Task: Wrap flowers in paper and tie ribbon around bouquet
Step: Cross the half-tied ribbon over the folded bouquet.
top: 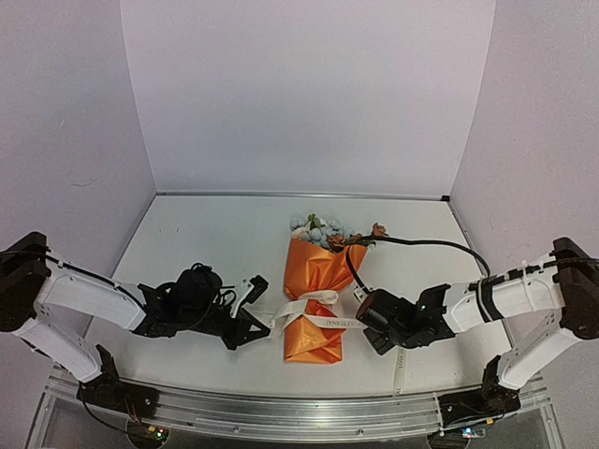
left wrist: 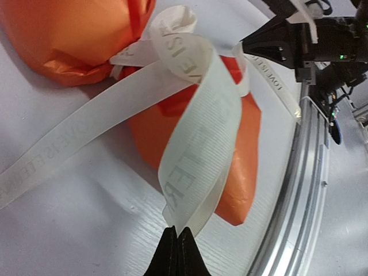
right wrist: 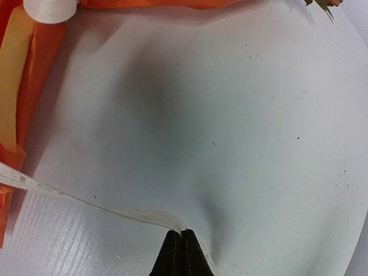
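On a white table point(top: 206, 253), pale walls point(top: 309, 94) surround the bouquet point(top: 314, 285).

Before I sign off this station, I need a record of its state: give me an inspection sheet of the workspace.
Surface: white table, faint specks.
Job's things: bouquet lying flat, flowers at far end; ribbon across its middle.
Clutter: nothing seen.
Grippers: left gripper and right gripper each shut on ribbon.
Cables: black cable arcs across table's right side toward flowers.
Surroundings: white walls; metal rail at near edge.
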Available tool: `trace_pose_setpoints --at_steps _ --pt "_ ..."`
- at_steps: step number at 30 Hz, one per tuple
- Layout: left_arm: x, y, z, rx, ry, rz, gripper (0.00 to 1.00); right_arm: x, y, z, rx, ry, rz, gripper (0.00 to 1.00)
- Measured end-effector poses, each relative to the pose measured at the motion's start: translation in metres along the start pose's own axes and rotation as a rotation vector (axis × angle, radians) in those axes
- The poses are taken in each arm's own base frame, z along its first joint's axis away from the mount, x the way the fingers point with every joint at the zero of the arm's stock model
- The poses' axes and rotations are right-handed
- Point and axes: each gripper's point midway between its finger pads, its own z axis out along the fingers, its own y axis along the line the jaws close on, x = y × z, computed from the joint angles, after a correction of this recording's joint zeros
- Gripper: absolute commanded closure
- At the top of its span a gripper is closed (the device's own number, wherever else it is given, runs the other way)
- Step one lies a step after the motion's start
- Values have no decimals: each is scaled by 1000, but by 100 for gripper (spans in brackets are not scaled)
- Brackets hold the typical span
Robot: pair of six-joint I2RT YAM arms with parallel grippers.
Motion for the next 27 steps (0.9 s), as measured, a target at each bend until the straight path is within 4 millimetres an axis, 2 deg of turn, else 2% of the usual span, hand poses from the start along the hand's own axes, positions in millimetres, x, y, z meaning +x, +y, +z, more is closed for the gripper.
trace_pose_setpoints --at_steps 4,8,13,16,21,27 --pt "5 13 4 -63 8 -14 100 -6 0 7 -37 -17 56 82" --pt "4 18 7 -85 8 -16 100 -5 15 11 -133 -21 72 72" --pt "-11 16 14 -81 -8 -12 100 -6 35 4 -263 -28 74 54" --pt "-15 15 16 -78 -15 -9 100 -12 39 -6 -317 -58 83 45" --pt "-17 14 17 -77 -15 -9 100 -21 37 -28 -371 -117 84 39" --pt "-17 14 17 -77 -15 -10 100 -41 47 -52 -466 -146 50 44"
